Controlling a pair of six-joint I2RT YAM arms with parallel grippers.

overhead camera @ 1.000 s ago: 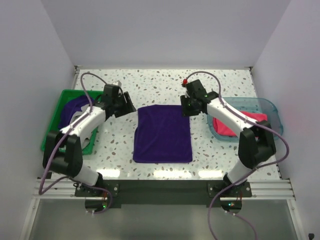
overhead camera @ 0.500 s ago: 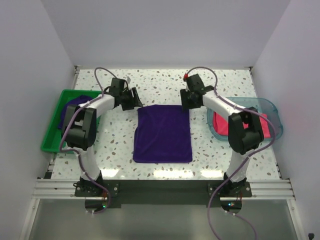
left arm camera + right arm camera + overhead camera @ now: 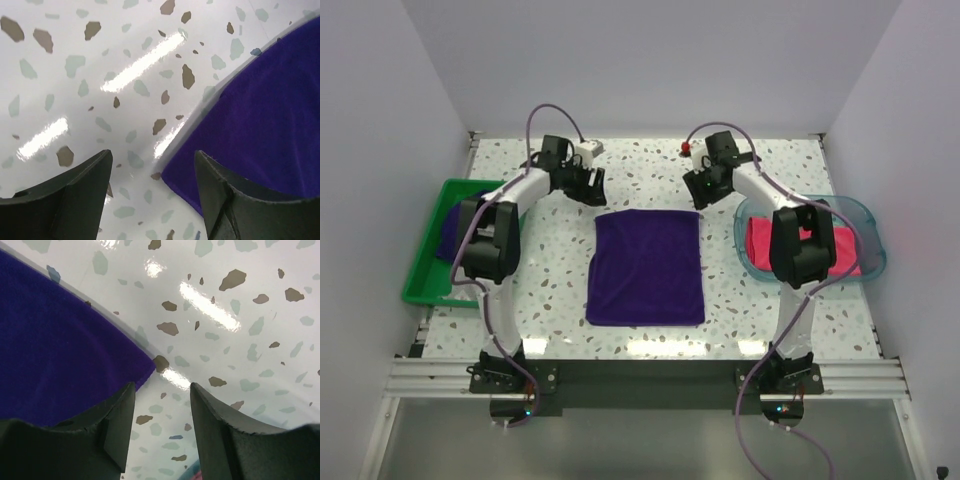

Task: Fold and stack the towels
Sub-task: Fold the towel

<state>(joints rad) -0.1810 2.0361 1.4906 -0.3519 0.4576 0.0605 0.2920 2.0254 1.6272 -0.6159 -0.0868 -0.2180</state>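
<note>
Jaws spread and empty, left gripper [image 3: 152, 156] and right gripper [image 3: 161, 386] hover at the far corners of the purple towel [image 3: 647, 267] lying flat on the table [image 3: 550, 290], apparently to pinch and fold.

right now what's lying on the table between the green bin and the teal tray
One dark purple towel, spread flat, with bare speckled table on each side of it. The top view shows this.

Soft, matt purple cloth towel [image 3: 646, 266] on glossy speckled tabletop [image 3: 550, 290]; shiny green plastic bin [image 3: 423, 262]; translucent teal tray [image 3: 865, 222], probably plastic.
</note>
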